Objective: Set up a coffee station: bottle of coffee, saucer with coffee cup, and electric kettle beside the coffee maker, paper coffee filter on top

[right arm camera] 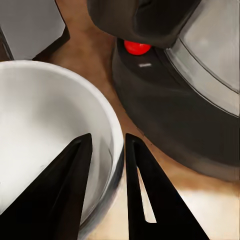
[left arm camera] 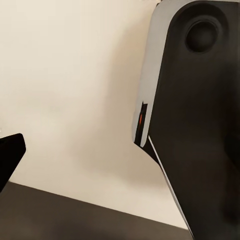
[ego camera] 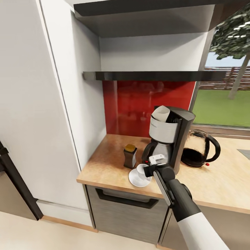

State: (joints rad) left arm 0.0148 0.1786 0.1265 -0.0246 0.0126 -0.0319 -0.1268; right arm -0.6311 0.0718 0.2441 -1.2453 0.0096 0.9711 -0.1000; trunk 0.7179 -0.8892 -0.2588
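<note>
The black and silver coffee maker (ego camera: 171,139) stands on the wooden countertop (ego camera: 104,166) with a paper coffee filter (ego camera: 162,115) in its top. To its left is the dark bottle of coffee (ego camera: 130,156), and to its right the black electric kettle (ego camera: 200,148). In front lies the white saucer (ego camera: 136,180) with the white coffee cup (ego camera: 141,170) on it. My right gripper (ego camera: 148,171) reaches down onto the cup. In the right wrist view its gripper (right arm camera: 108,136) straddles the rim of the cup (right arm camera: 45,145), one finger inside and one outside, still open around the wall.
A tall white cabinet (ego camera: 41,104) stands to the left of the counter, with a dark shelf (ego camera: 149,75) and a red backsplash (ego camera: 139,104) above it. A window (ego camera: 225,90) is at the right. The left wrist view shows the pale floor and my dark body panel (left arm camera: 200,125).
</note>
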